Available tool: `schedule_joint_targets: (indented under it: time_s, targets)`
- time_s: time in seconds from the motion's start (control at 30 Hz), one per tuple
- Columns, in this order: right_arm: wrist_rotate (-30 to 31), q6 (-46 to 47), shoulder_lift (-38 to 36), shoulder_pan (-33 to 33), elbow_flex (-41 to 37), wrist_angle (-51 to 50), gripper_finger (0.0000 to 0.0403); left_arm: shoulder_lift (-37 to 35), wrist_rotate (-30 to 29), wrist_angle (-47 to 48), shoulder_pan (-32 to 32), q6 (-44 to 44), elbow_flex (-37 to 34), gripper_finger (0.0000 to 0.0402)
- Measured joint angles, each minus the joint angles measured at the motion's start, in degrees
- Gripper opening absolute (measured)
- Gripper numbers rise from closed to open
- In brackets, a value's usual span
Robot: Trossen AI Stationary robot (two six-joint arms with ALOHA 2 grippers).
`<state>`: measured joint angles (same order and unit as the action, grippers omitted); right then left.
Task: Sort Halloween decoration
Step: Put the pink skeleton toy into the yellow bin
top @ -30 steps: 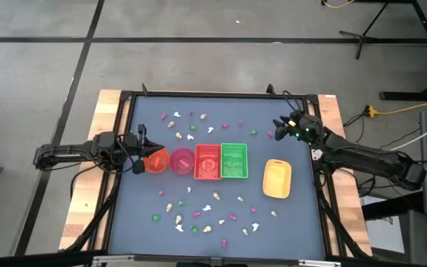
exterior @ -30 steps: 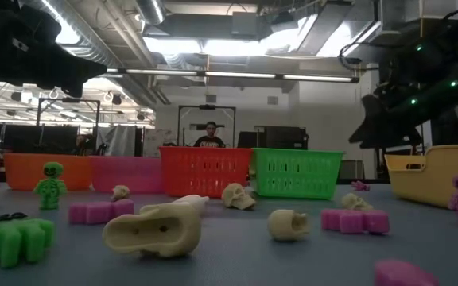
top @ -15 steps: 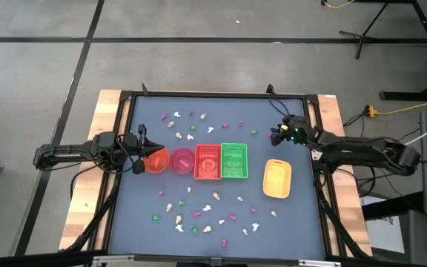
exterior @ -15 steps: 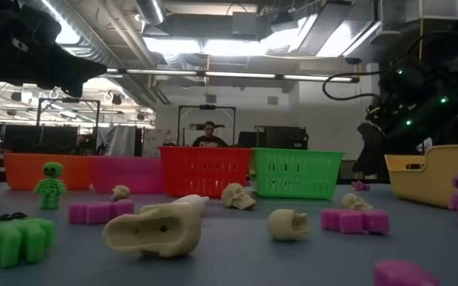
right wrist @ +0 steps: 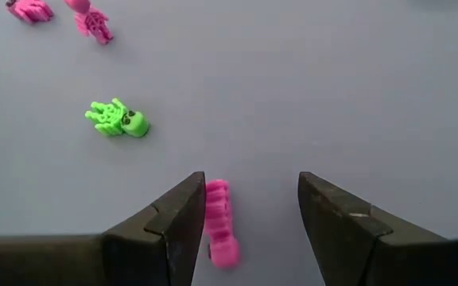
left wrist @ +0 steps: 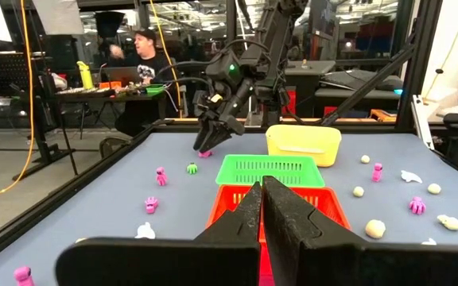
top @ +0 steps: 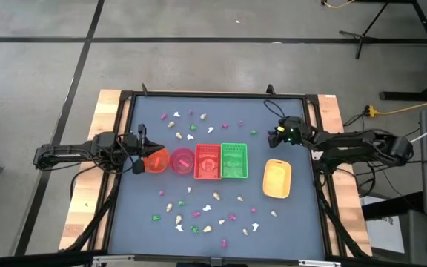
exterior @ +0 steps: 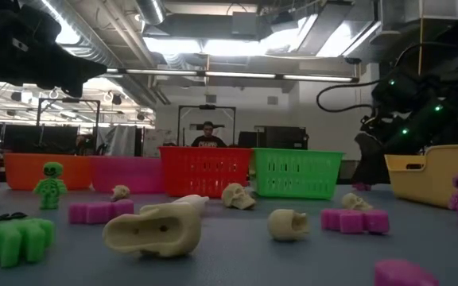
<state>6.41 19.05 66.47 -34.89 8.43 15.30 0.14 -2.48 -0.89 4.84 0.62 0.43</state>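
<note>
Right gripper point(right wrist: 245, 226) low over the desk point(top: 288, 215), jaws wide, straddling a pink trinket point(right wrist: 221, 222), nothing held. Left gripper point(top: 141, 153) shut, empty, beside orange bowl point(top: 156, 162). Trinkets scattered on desk; red basket point(top: 207, 162), green basket point(top: 233, 161), yellow tray point(top: 276, 179) look empty.

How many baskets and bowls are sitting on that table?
5. Four sit side by side mid-table: the orange bowl, pink bowl, red basket and green basket. The yellow bin sits apart, towards the right arm.

Bright overhead lighting, backlit low view
</note>
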Motion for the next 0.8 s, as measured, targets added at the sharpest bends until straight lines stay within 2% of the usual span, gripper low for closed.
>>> schedule_joint_targets:
  time_s: [0.8]
  targets:
    - [-6.0, -1.8, 0.6, 0.0, -0.1, 0.7, 0.0199, 0.0, 0.0, 0.0, 0.0, 0.0, 0.0, 0.0000]
